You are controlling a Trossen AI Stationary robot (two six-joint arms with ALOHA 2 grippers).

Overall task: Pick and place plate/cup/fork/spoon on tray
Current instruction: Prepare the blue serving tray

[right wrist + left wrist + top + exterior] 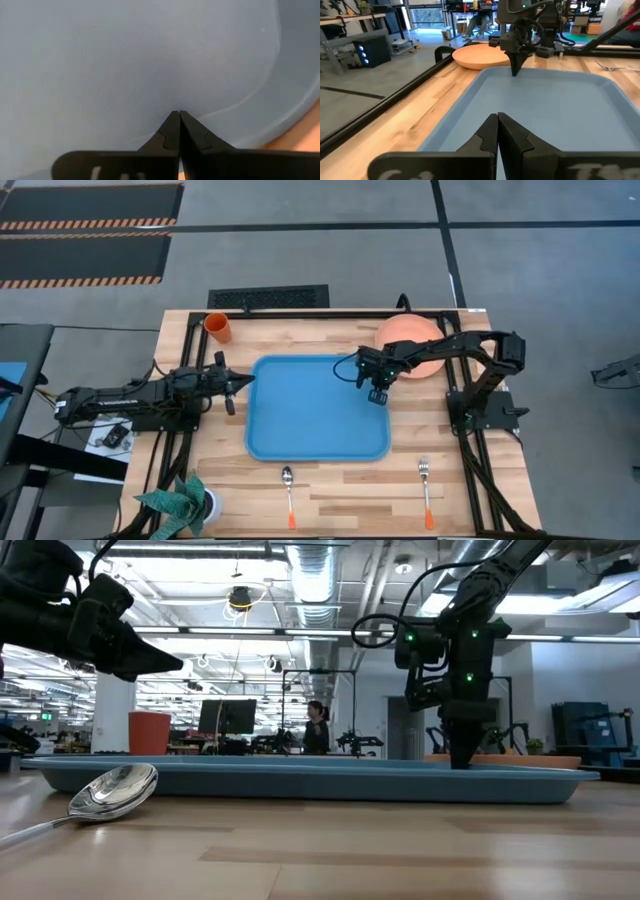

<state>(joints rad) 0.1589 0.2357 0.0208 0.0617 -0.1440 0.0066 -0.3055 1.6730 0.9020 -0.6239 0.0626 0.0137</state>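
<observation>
No tableware I can see carries a brand, label or readable writing. Nearest the table's front edge lie the spoon (288, 492) and the fork (426, 490), well apart from each other on bare wood, both handles pointing at that edge and both clear of the blue tray (300, 430). A small leafy plant (185, 502) sits at the front left corner.

The tray fills the middle of the table and holds nothing; its whole floor is open. My left gripper (241, 381) hangs at the tray's left rim, its two fingers (512, 132) pressed together with nothing between them. My right gripper (379, 393) points down over the tray's far right corner, just inside the rim, fingers (192, 131) likewise closed on nothing, with blue floor straight below.

Beyond that corner the salmon plate (400, 333) rests on the wood, partly under my right arm, close beside the tray. The orange cup (219, 328) stands upright at the far left corner, well clear of the tray.
</observation>
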